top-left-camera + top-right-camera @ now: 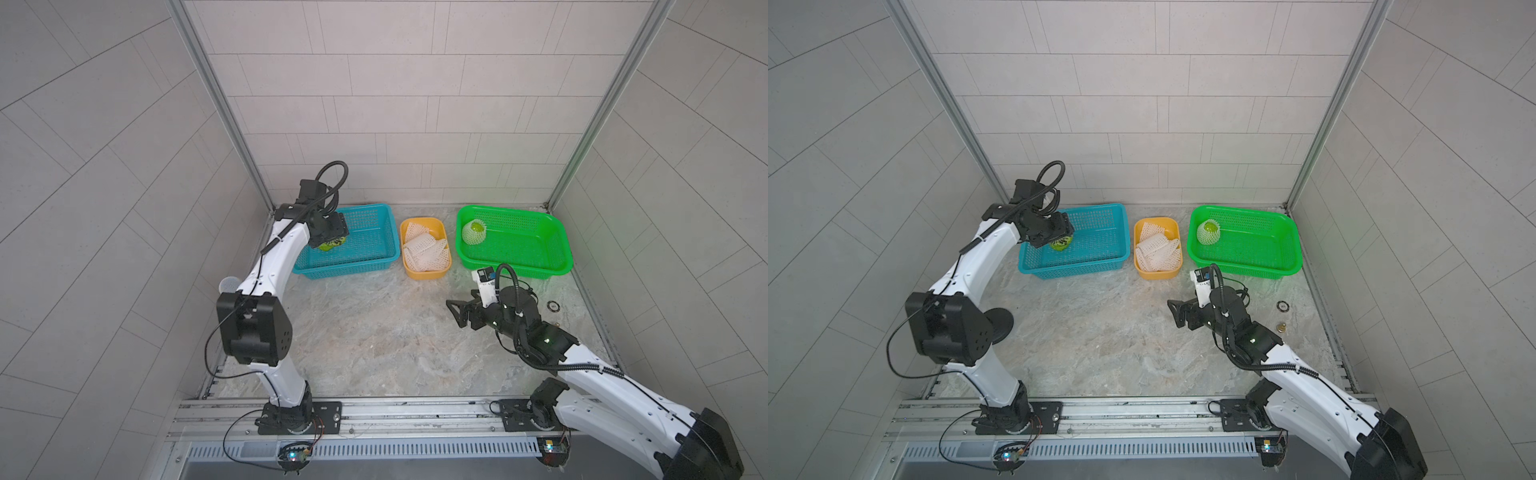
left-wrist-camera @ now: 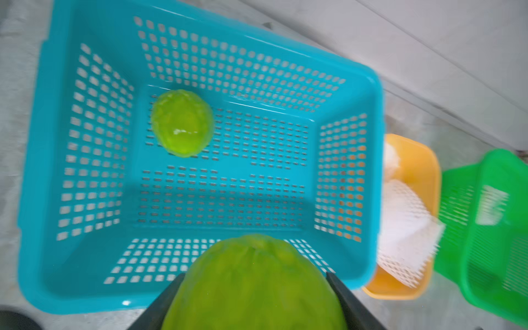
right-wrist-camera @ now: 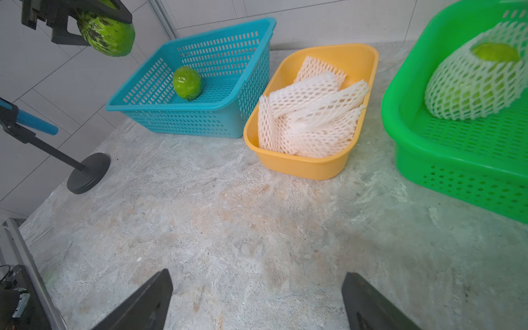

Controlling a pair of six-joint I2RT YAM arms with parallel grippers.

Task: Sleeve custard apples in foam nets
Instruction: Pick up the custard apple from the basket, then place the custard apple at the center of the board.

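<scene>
My left gripper (image 1: 331, 242) is shut on a bright green custard apple (image 2: 254, 285) with dark patches and holds it above the near left part of the blue basket (image 2: 85, 271). A second custard apple (image 2: 182, 123) lies on that basket's floor. A third custard apple (image 1: 473, 231), wrapped in a white foam net, sits in the far left corner of the green basket (image 1: 519, 266). Several loose foam nets (image 1: 426, 251) are piled in the yellow tub (image 1: 440, 228) between the baskets. My right gripper (image 3: 257, 300) is open and empty, low over the table in front of the green basket.
A black stand with a round base (image 3: 88, 173) stands on the table left of the blue basket. A small dark ring (image 1: 553, 306) and a brass piece (image 1: 1282, 327) lie near the right wall. Walls close in the back and both sides.
</scene>
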